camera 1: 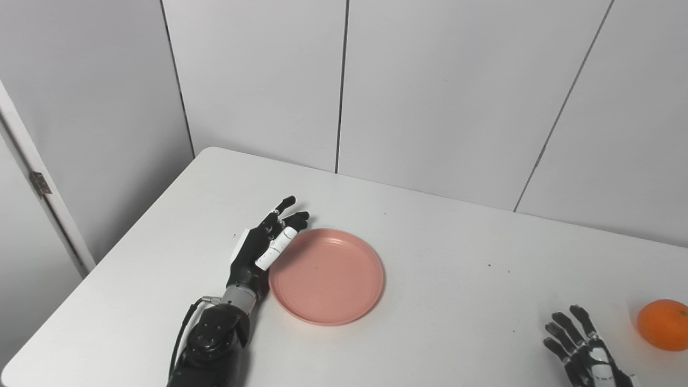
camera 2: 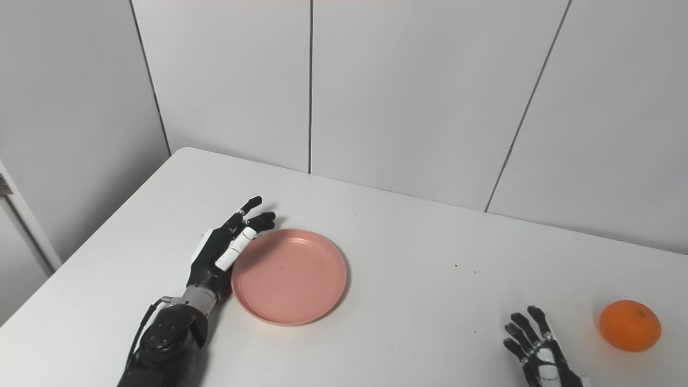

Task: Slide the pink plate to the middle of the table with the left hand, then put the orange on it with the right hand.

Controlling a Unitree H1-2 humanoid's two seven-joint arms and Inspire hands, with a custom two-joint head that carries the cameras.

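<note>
The pink plate point(camera 1: 327, 276) lies flat and empty on the white table point(camera 1: 441, 258), left of centre. My left hand point(camera 1: 262, 244) rests open against the plate's left rim, fingers stretched forward, thumb on the rim edge. The orange point(camera 1: 664, 324) sits on the table at the far right, near the front. My right hand point(camera 1: 583, 349) is open and empty at the bottom right, fingers spread, a short way left of the orange and apart from it.
Grey wall panels point(camera 1: 430, 91) stand behind the table's far edge. A white door frame with a hinge point(camera 1: 40, 183) is at the left. The table's left edge runs diagonally well to the left of my left arm.
</note>
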